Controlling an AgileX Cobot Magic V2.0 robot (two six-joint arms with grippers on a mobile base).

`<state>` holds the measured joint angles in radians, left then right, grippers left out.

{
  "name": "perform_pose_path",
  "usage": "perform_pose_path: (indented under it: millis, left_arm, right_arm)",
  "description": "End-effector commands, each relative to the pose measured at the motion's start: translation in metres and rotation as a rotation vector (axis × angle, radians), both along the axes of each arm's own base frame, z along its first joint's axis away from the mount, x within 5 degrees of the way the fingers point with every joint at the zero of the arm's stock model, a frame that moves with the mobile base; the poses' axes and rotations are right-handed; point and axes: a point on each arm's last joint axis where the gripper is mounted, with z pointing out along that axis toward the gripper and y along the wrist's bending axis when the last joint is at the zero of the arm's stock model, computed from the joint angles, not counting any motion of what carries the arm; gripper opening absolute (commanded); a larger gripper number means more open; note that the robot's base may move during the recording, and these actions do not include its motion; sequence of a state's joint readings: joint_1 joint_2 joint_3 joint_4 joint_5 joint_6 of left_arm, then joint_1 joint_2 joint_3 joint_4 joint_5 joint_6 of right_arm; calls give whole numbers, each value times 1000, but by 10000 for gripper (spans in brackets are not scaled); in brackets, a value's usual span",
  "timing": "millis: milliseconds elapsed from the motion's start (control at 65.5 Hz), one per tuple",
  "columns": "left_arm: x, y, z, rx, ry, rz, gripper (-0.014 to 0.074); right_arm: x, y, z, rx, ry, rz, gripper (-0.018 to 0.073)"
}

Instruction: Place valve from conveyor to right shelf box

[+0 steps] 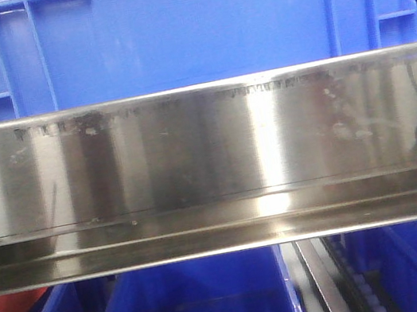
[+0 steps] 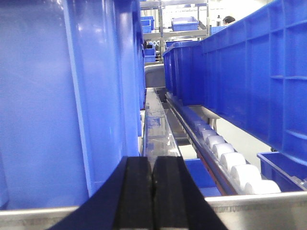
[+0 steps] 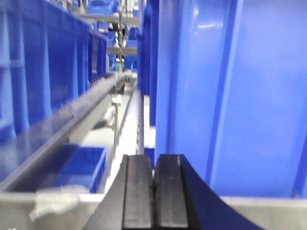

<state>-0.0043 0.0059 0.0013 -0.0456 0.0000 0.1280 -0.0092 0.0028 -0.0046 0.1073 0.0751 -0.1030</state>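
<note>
Your front view is filled by the right shelf [image 1: 210, 164], its broad brushed-steel rail running edge to edge. A large blue box [image 1: 186, 26] stands on it behind the rail's top edge, and more blue bins [image 1: 195, 308] sit below the rail. In your left wrist view, white rollers [image 2: 230, 160] run along the rack beside a blue crate. The left hand [image 2: 152, 199] has its black pads pressed together, holding nothing. The right hand [image 3: 154, 196] is likewise pressed together and empty. You cannot see the valve or the conveyor in any view
</note>
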Motion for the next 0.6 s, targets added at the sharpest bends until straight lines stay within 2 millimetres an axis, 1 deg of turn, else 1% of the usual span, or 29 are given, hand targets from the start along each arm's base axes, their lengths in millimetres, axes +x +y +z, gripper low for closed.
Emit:
perform_pose_path:
  millis: [0,580]
  left_arm:
    - [-1,0,2,-14,-24,2,-111]
    - [-1,0,2,-14,-24,2,-111]
  right_arm:
    - [0,-1,5,9,-73,-14,-158]
    - [0,-1,4,9,-57,-12,-158]
